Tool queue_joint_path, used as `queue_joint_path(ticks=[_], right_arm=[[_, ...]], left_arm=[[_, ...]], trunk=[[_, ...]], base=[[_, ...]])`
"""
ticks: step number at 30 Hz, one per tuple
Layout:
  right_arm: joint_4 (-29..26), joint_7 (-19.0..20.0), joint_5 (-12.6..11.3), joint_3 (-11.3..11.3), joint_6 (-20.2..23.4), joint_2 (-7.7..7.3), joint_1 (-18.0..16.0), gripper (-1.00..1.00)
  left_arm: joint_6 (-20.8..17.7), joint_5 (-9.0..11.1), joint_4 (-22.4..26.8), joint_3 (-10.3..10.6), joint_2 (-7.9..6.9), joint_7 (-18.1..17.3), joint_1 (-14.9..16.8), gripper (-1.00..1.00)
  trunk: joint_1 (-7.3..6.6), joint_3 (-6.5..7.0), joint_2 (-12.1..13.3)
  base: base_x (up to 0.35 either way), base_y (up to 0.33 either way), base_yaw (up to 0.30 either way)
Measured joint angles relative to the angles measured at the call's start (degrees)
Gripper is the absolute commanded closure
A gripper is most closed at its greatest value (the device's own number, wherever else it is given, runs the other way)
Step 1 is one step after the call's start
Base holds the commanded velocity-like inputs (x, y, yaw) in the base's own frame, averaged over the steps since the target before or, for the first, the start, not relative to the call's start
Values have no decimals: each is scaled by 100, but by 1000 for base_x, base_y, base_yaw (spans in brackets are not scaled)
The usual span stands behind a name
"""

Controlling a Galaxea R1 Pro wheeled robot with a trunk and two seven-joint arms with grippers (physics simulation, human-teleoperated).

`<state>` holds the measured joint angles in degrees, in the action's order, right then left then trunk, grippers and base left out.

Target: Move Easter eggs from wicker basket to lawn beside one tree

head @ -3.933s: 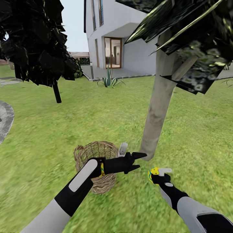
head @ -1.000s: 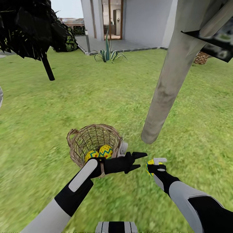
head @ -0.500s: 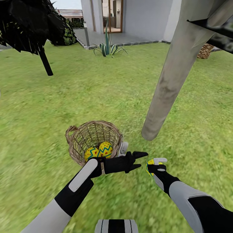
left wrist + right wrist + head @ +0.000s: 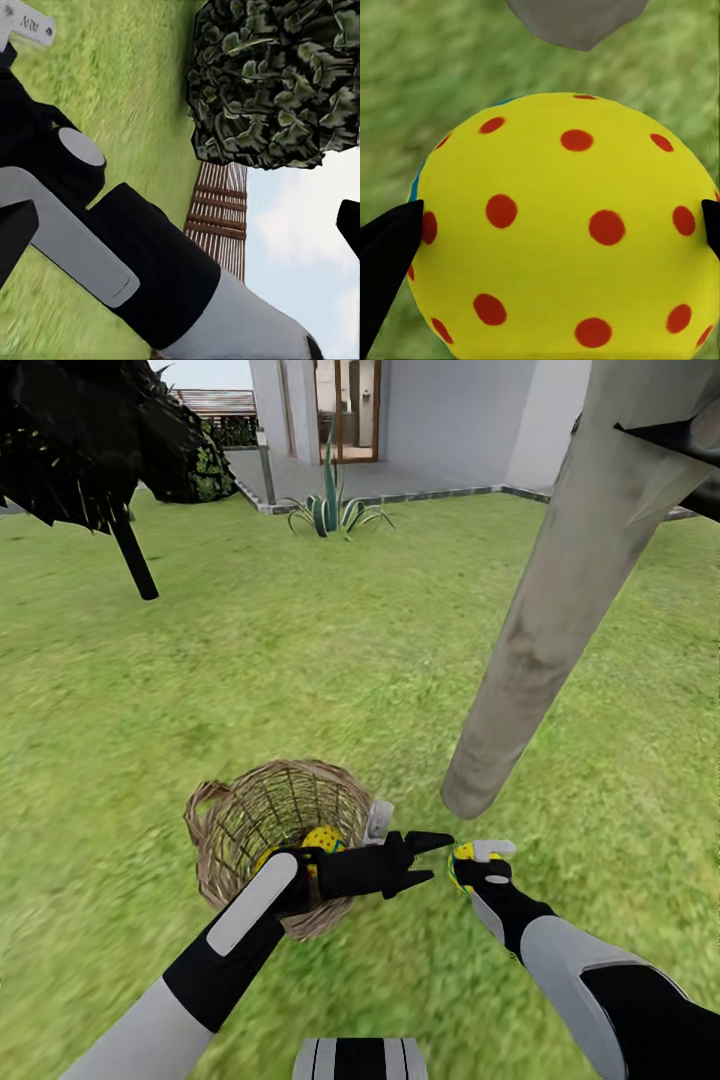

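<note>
My right gripper point(image 4: 468, 857) pinches one Easter egg point(image 4: 562, 225), a black fingertip pressed against each side. It is bright yellow, scattered with round red dots, with a sliver of blue band at one edge. I hold it low over the lawn point(image 4: 300, 660), just short of the foot of the tree point(image 4: 545, 630), whose pale grey-beige trunk leans upward. My left gripper point(image 4: 432, 858) hangs with its jaws spread and nothing between them, just beside the rim of the wicker basket point(image 4: 225, 830). The basket is brown open weave, standing on the grass, and the two eggs in the basket point(image 4: 322, 839) show yellow with a zigzag band behind my left arm.
</note>
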<state>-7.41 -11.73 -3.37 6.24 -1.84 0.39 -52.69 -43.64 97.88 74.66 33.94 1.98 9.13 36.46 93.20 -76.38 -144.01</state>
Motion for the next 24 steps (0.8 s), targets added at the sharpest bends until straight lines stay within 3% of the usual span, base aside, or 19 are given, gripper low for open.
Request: queue_joint_path(ticks=[24], right_arm=[[-2,-51,-15,-6,167,-11,-81,100]], left_arm=[[-2,62,422,-26,29,8,-71,-100]], trunk=[[62,-532,-32]], base=[[0,0,0]])
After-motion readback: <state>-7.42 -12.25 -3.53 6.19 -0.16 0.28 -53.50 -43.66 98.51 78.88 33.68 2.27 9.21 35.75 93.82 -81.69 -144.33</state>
